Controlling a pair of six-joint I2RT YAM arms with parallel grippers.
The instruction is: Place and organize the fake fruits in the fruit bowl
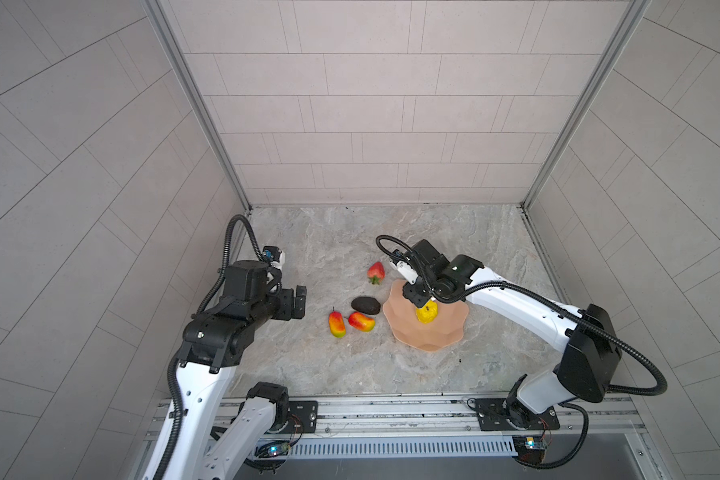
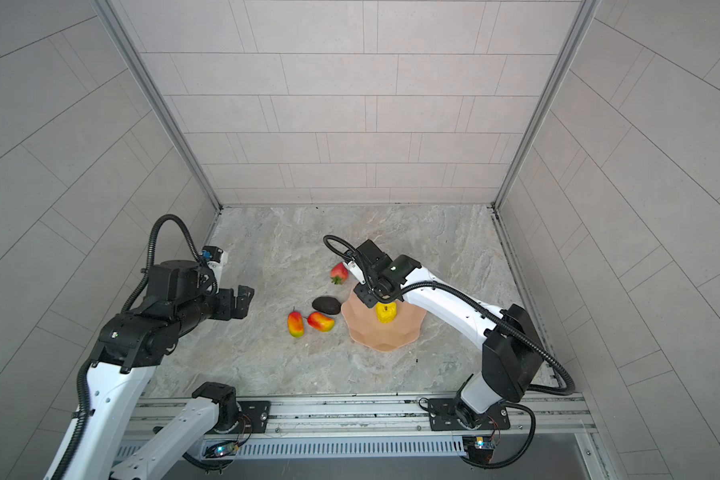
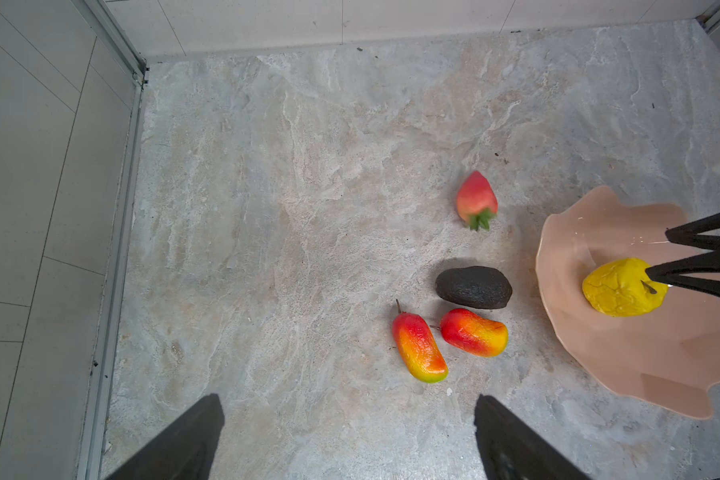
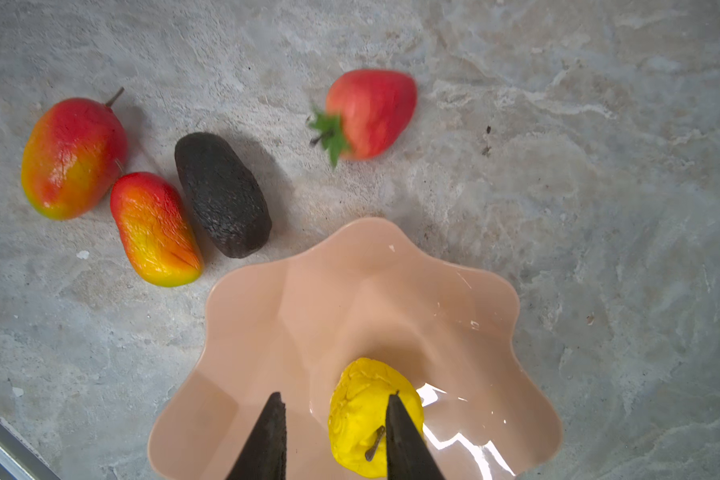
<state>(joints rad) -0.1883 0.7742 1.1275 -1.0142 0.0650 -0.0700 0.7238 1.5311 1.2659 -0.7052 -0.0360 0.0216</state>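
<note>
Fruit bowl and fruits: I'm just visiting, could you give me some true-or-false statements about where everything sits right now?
The yellow fruit lies inside the fruit bowl. True.
The strawberry is in the bowl too. False: it lies on the table, outside the bowl.
Both mangoes lie on the table, outside the bowl. True.
The avocado touches the strawberry. False: bare table shows between them.

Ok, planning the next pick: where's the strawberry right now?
In both top views the strawberry lies outside the fruit bowl, just left of its far rim and beyond the avocado.
</note>
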